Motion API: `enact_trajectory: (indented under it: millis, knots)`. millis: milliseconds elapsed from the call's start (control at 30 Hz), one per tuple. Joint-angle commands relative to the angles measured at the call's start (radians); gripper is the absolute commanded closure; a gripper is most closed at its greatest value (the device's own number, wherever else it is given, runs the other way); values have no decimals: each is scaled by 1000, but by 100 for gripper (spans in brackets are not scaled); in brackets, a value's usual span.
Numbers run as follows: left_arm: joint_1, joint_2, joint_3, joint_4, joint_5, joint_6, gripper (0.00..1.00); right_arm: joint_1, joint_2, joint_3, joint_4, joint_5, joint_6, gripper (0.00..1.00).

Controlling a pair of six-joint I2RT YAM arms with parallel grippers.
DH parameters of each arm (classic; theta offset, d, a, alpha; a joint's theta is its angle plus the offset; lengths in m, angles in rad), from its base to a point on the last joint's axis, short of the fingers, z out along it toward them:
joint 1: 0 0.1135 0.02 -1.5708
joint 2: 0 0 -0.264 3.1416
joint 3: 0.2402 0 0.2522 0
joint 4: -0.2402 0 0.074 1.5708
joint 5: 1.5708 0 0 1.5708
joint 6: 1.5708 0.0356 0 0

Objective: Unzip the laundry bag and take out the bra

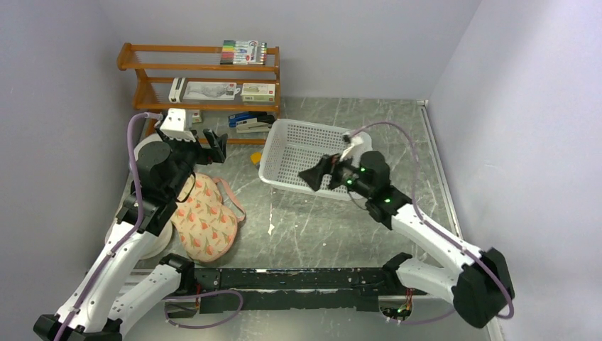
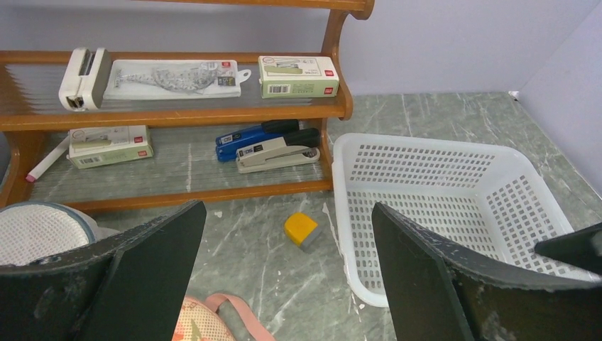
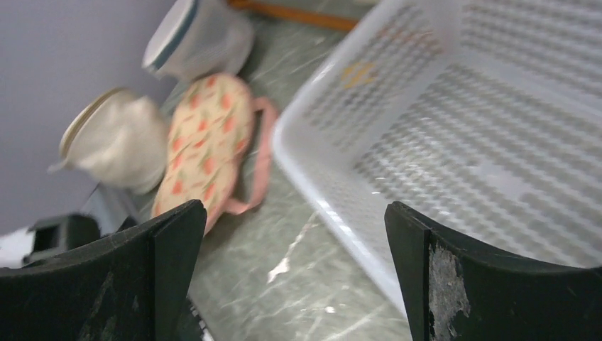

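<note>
At the 9 o'clock side of the table (image 1: 334, 227), seen from above, the laundry bag (image 1: 204, 217) lies flat with its flower print up, and a pink strap loop (image 1: 231, 200) curls out from its 3 o'clock edge. Whether its zip is shut, and whether the bra is inside, cannot be told. The left end effector (image 1: 213, 145) hangs above the table just past the bag's 12 o'clock end, its fingers spread wide and holding nothing; its wrist camera shows only a corner of the bag (image 2: 195, 323) at the bottom edge. A white mesh bag (image 1: 145, 153) sits at 10 o'clock from the laundry bag, partly behind the left arm. Toward 1 o'clock from the laundry bag stands a white perforated basket (image 1: 270, 153), with a small yellow block (image 1: 257, 158) on the table just beside its 9 o'clock wall. The right end effector (image 1: 321, 174) is over the basket's 6 o'clock rim, pointing toward 9 o'clock, fingers also spread and gripping nothing. Its blurred wrist view shows the laundry bag (image 3: 206, 142) close to the basket (image 3: 319, 206), with a cream dome (image 3: 121, 142) touching or just beside the bag's far side. A wooden shelf (image 1: 202, 69) stands against the wall at 11 o'clock, carrying staplers (image 1: 252, 122), small boxes and a pack of markers (image 1: 243, 52).
</note>
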Motion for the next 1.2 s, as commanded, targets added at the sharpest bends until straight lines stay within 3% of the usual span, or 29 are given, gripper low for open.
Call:
enact_trajectory:
  millis: [0,267,467,600,767,1000,1167]
  knots:
    - [11,-16,-13,69,18,24,1,175,109,80,135,-64,-30,0]
    - [17,-71,-26,74,-91,29,1,527,422,313,105,108,-122,0]
    - [27,-125,-47,95,-140,26,1,674,696,517,40,197,-72,1]
    - [31,-130,-45,92,-150,22,1,698,807,613,-21,242,-34,14]
    - [33,-131,-49,100,-117,19,1,706,926,634,68,116,43,39]
    - [38,-120,-50,105,-86,12,1,716,1057,665,71,107,81,56]
    - [38,-105,-43,102,-47,10,1,711,1044,586,66,214,79,58]
